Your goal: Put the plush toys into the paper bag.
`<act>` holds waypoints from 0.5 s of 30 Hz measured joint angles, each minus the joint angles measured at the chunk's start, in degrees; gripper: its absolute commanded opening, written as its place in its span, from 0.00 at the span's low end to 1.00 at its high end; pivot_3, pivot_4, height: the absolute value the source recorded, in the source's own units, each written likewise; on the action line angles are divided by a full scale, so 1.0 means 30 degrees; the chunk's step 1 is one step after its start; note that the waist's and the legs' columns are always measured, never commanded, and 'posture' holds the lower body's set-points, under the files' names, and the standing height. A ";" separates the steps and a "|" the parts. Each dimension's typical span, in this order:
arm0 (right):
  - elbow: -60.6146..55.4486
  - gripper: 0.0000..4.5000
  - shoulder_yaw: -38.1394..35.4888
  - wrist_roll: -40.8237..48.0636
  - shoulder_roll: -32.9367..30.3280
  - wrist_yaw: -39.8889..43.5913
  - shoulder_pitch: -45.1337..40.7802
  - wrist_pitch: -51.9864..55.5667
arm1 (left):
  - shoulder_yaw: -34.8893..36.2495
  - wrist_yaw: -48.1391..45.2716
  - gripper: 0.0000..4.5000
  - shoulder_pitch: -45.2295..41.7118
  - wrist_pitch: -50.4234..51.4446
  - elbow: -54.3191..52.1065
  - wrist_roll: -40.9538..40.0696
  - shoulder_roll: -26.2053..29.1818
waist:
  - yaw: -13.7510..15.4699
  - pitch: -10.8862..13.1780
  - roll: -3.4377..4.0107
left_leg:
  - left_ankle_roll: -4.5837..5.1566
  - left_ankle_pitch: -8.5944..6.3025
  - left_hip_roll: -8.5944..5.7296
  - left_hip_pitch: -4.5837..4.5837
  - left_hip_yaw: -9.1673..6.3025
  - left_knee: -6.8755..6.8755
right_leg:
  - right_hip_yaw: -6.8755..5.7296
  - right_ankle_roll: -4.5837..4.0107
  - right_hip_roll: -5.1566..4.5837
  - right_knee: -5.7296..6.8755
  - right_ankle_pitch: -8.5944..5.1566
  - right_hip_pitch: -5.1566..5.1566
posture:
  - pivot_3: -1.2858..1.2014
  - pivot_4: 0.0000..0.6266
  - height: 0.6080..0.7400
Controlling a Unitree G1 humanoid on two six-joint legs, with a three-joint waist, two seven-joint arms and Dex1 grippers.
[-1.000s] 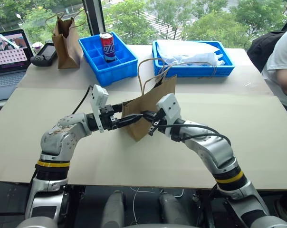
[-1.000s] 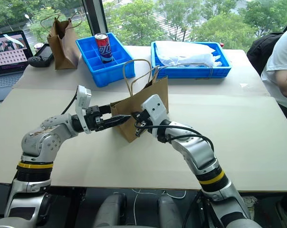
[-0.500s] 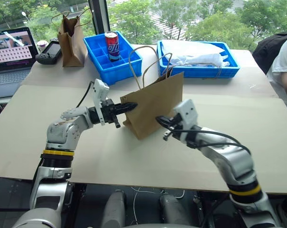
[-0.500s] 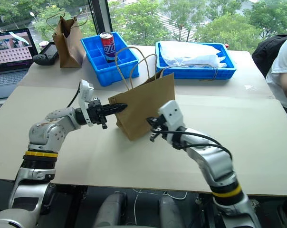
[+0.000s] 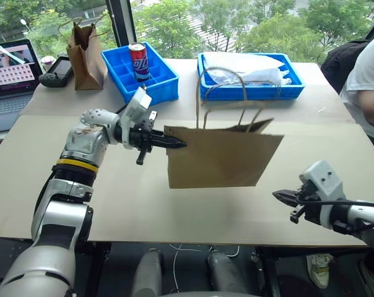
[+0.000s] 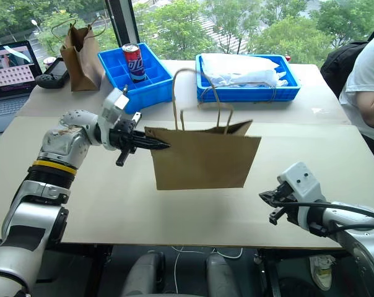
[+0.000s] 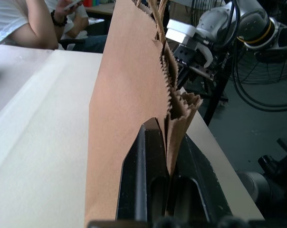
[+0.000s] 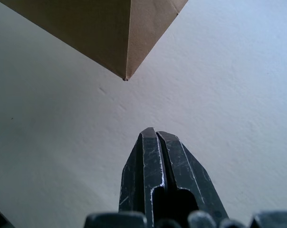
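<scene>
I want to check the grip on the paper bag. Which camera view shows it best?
The left wrist view: the left gripper is shut on the paper bag at its serrated top edge. The eye views show the whole bag hanging from that gripper. The right wrist view shows one bottom corner.

Far left: you have an open laptop (image 5: 10,71) and, beside it, a black handheld controller (image 5: 56,69).
Dark bag: your narrower brown paper bag (image 5: 85,55) stands upright next to the controller.
Blue bins: the compartment tray (image 5: 140,77) holds an upright soda can (image 5: 138,60); the right-hand crate (image 5: 252,77) holds crumpled white plastic (image 5: 249,71).
Far right: a seated person (image 5: 369,80) in white.
Surface: a pale table (image 5: 113,204).
</scene>
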 measured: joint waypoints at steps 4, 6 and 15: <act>0.0011 0.00 -0.0646 -0.0079 -0.0104 -0.0033 -0.0041 0.0000 | -0.0218 0.0000 0.02 0.0045 -0.1160 0.1358 0.0419 -0.0392 | -0.0015 0.0001 -0.0002 | 0.0001 0.0001 0.0000 -0.0001 -0.0001 0.0002 | 0.0000 0.0004 0.0002 0.0001 -0.0001 -0.0002 | 0.52 0.24 0.58; 0.0156 0.00 -0.0757 -0.0143 -0.0137 -0.0044 -0.0260 0.0000 | -0.0679 0.0004 0.07 0.0156 -0.1250 0.1626 0.0539 -0.0355 | -0.0018 0.0001 -0.0002 | 0.0000 0.0000 -0.0001 -0.0002 -0.0001 0.0002 | 0.0001 0.0004 0.0000 0.0001 -0.0001 -0.0001 | 0.52 0.24 0.58; 0.0378 0.00 -0.1406 0.0196 -0.0499 0.0547 -0.0437 0.0004 | -0.1719 0.0005 0.77 0.0168 0.0191 0.1141 -0.0744 0.1323 | -0.0018 0.0002 -0.0003 | 0.0000 0.0000 0.0002 -0.0006 -0.0002 -0.0001 | 0.0000 0.0010 0.0001 0.0002 -0.0005 -0.0006 | 0.52 0.24 0.58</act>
